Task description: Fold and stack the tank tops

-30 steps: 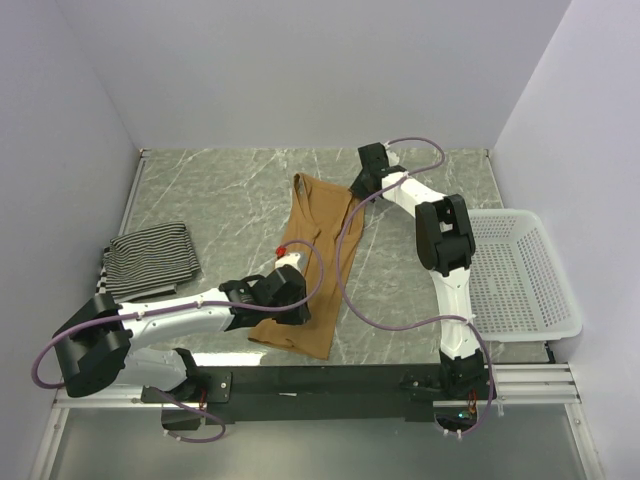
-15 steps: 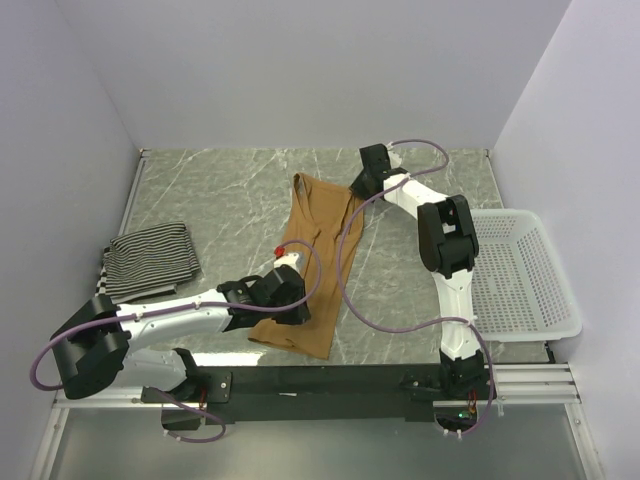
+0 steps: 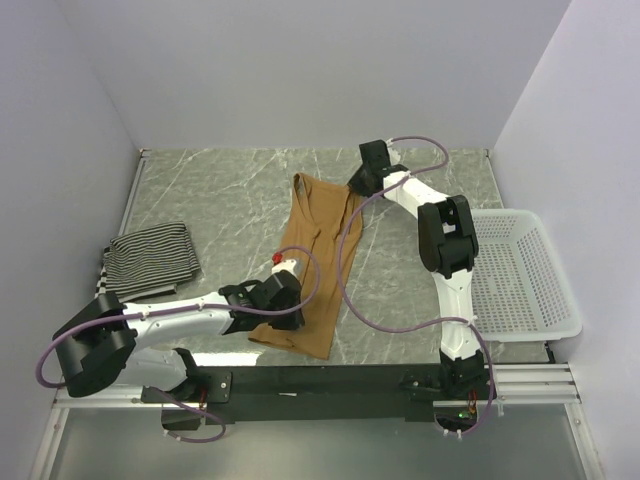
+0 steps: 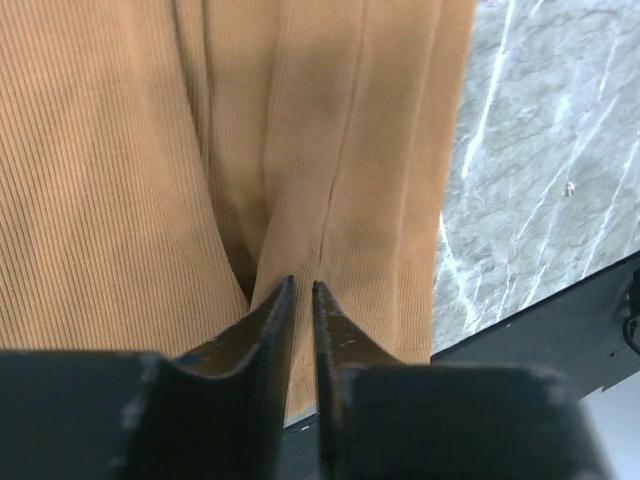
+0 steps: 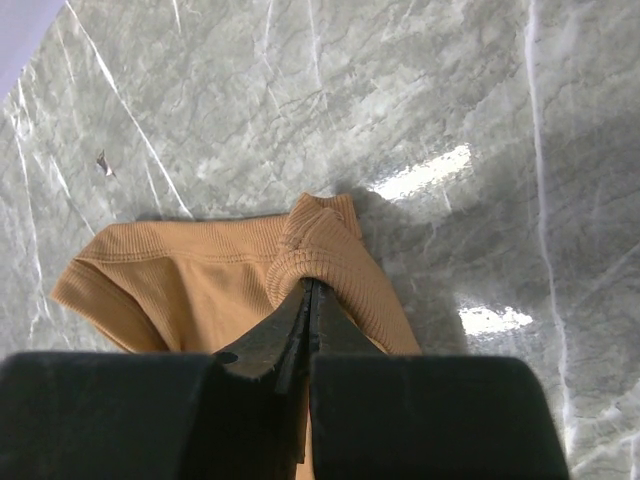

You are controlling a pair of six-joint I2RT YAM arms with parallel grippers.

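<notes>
Left fingers (image 4: 262, 335) stand almost together with only a slim dark slit between them. Their tips nip a raised crease of the tan-brown tank top (image 4: 120, 150), and the folds of the cloth run into that point. Right fingers (image 5: 268, 345) are pressed fully together and pinch a bunched strap corner of the same top, which is lifted a little off the stone.

From above, the top lies lengthwise in the middle of the marble table (image 3: 220, 190), running from 12 o'clock to 6 o'clock. The right gripper (image 3: 352, 190) holds its 1 o'clock corner, and the left gripper (image 4: 303, 285) works on the half toward 6 o'clock. The hem at 6 o'clock reaches the near edge of the table, close to the black rail.

A folded striped pile (image 3: 150, 258) rests at 9 o'clock, near the left edge. The white mesh basket (image 3: 520, 270) sits at 3 o'clock, at the right edge. Bare stone lies open at 10 to 11 o'clock, and also between the top and the basket.
</notes>
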